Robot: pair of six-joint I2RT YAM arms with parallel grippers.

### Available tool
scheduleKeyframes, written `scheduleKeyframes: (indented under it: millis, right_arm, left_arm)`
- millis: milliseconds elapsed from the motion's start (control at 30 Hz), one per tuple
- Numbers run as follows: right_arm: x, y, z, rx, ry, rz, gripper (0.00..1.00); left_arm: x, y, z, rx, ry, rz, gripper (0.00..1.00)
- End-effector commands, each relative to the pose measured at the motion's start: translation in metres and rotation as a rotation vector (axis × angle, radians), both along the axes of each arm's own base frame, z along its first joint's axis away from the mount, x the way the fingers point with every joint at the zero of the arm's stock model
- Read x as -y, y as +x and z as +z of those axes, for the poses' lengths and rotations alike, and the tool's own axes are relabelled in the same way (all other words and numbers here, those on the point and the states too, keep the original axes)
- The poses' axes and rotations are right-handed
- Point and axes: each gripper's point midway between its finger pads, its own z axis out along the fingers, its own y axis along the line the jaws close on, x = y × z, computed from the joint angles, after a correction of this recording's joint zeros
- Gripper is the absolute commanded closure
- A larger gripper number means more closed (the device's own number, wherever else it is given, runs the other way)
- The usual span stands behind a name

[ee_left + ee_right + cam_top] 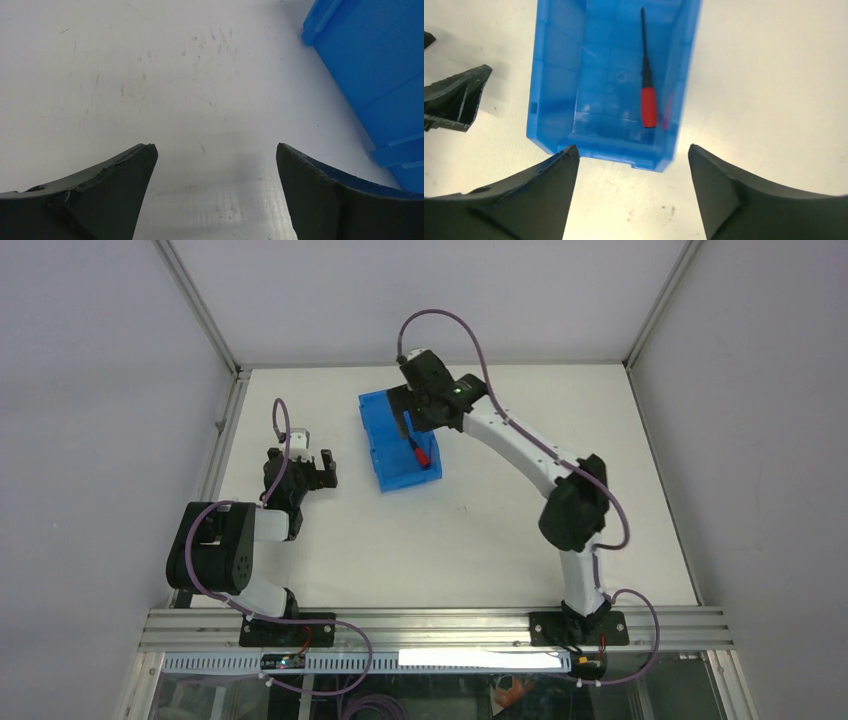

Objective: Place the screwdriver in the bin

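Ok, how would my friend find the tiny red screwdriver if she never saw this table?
Look at the white table and find the bright blue rectangular plastic bin toward its far side, the only coloured container. Inside, lying flat close beside one long wall, is the small screwdriver with a red handle and thin dark shaft. Nothing else shows in the bin.

screwdriver (422, 452) in bin (385, 445), right hand (408, 410) above
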Motion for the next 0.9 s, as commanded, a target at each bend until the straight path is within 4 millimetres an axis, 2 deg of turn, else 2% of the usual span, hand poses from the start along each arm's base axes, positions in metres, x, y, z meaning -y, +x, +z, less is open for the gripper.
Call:
scheduleKeyframes:
  millis: [0,33,167,233,333,400,500,667,867]
  right_arm:
    - [0.063,-0.007,0.062,0.182,-0.045,-0.028,0.15]
    - [0.081,-0.009,0.061,0.181,-0.046,-0.051,0.13]
    - [0.173,-0.011,0.053,0.152,-0.010,-0.231,0.03]
    - [0.218,-0.018,0.048,0.145,-0.001,-0.331,0.01]
    - [0.269,-0.027,0.040,0.146,-0.011,-0.452,0.01]
    - [0.293,-0.032,0.036,0.154,-0.012,-0.510,0.01]
    - [0.314,-0.037,0.033,0.165,0.006,-0.580,0.01]
    - [0.310,-0.041,0.035,0.198,0.073,-0.580,0.01]
    - [0.316,-0.049,0.037,0.244,0.089,-0.614,0.01]
  left_arm:
    - [0.005,0.004,0.017,0.055,-0.021,-0.009,0.01]
    - [0.005,0.004,0.017,0.055,-0.021,-0.009,0.01]
    - [0.004,0.004,0.017,0.055,-0.021,-0.008,0.01]
    - [0.005,0.004,0.017,0.056,-0.021,-0.009,0.01]
    - [0.004,0.004,0.017,0.055,-0.021,-0.008,0.01]
    - [0.005,0.004,0.017,0.056,-0.021,-0.009,0.01]
    - [0.005,0.004,0.017,0.055,-0.021,-0.008,0.01]
    - [0.005,0.004,0.017,0.056,-0.021,-0.009,0.01]
    - [0.004,0.004,0.017,0.056,-0.021,-0.007,0.01]
